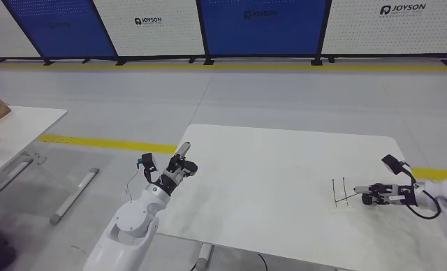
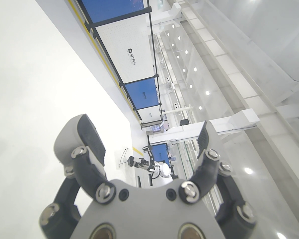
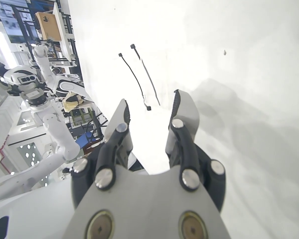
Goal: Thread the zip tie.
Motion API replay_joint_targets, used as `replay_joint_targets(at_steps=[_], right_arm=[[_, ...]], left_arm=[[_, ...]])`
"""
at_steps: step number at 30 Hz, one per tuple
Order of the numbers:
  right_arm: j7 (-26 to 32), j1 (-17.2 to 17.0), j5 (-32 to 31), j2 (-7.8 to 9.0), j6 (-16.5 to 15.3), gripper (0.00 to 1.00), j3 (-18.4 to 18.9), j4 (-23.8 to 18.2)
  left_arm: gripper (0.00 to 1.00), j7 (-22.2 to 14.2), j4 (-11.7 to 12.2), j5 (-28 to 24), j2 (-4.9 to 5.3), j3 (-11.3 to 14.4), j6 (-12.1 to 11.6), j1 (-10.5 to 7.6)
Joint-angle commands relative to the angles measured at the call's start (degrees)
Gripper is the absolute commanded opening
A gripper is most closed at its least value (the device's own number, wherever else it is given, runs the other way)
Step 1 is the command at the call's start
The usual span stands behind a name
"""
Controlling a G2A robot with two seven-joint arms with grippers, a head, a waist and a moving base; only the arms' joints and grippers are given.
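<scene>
Two thin black zip ties (image 1: 340, 191) lie side by side on the white table (image 1: 279, 180), near its right side, with a third thin strip slanting from them toward my right gripper. The right wrist view shows one zip tie (image 3: 134, 77) and the other zip tie (image 3: 147, 73) just ahead of my right gripper (image 3: 150, 105), which is open and empty, low over the table. From above, the right gripper (image 1: 364, 193) sits just right of the ties. My left gripper (image 2: 153, 138) is open and empty, held up at the table's left edge (image 1: 183, 159), far from the ties (image 2: 123, 156).
A second white table (image 1: 28, 128) stands to the far left. Blue and white panel walls (image 1: 223, 23) run along the back, beyond a yellow floor line (image 1: 105, 142). A small dark speck (image 3: 224, 52) lies on the table beyond the right gripper.
</scene>
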Motion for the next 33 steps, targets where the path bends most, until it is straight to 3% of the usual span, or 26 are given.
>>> replay_joint_targets(at_steps=[1, 14, 20, 21, 22, 33], right_arm=[[0.0, 0.17, 0.02, -0.07, -0.11, 0.33, -0.08, 0.34], [-0.01, 1.31, 0.75, -0.64, -0.4, 0.26, -0.56, 2.25], [0.02, 1.75, 0.25, -0.87, -0.31, 0.14, -1.02, 2.85], [0.05, 1.83, 0.13, -0.9, -0.27, 0.1, -1.1, 2.93], [0.06, 1.88, 0.08, -0.94, -0.29, 0.0, -1.18, 3.0], [2.28, 2.35, 2.04, -1.01, -2.85, 0.0, -0.67, 4.71]], left_arm=[[1.0, -0.01, 0.0, 0.0, 0.0, 0.0, 0.0, 0.0], [1.0, -0.01, 0.0, 0.0, 0.0, 0.0, 0.0, 0.0], [1.0, -0.01, 0.0, 0.0, 0.0, 0.0, 0.0, 0.0], [1.0, -0.01, 0.0, 0.0, 0.0, 0.0, 0.0, 0.0], [1.0, -0.01, 0.0, 0.0, 0.0, 0.0, 0.0, 0.0], [1.0, -0.01, 0.0, 0.0, 0.0, 0.0, 0.0, 0.0]])
